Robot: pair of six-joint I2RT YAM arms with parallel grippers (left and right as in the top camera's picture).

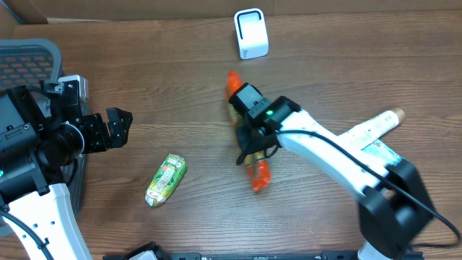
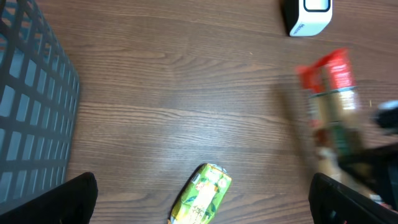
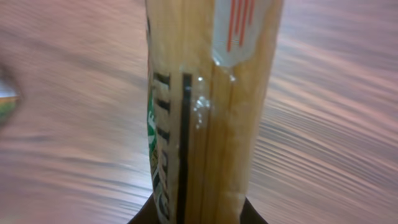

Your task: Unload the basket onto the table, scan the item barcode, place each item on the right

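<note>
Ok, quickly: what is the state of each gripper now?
Left gripper: open, holding nothing.
Right gripper: closed on the packet.

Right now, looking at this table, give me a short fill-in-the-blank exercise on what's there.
1. The right end effector is shut on the long pasta packet, while the left end effector is ____.
2. The small snack packet lying alone on the table is mostly ____ in colour.
3. The grey mesh basket sits on the robot's ____ side.

Missing words: open; green; left.
</note>
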